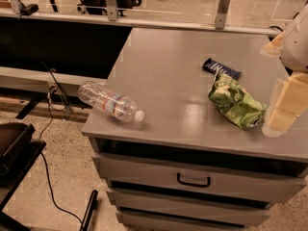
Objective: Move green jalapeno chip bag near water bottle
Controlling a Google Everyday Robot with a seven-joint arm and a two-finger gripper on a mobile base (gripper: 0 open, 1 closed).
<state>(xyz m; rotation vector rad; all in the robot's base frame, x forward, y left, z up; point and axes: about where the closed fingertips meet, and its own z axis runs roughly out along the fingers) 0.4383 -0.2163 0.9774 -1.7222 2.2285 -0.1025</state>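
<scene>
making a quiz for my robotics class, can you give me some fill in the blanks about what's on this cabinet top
1. The water bottle lies on its ____ near the left edge of the cabinet top.
2. The green jalapeno chip bag sits just in front of a dark ____ bar wrapper.
3. The gripper is at the picture's ____ edge, beside the bag and far from the bottle.

Missing words: side; blue; right

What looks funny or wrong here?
The water bottle lies on its side, its base poking past the left edge of the cabinet top. The green jalapeno chip bag is crumpled. The gripper hangs by its right end.
</scene>
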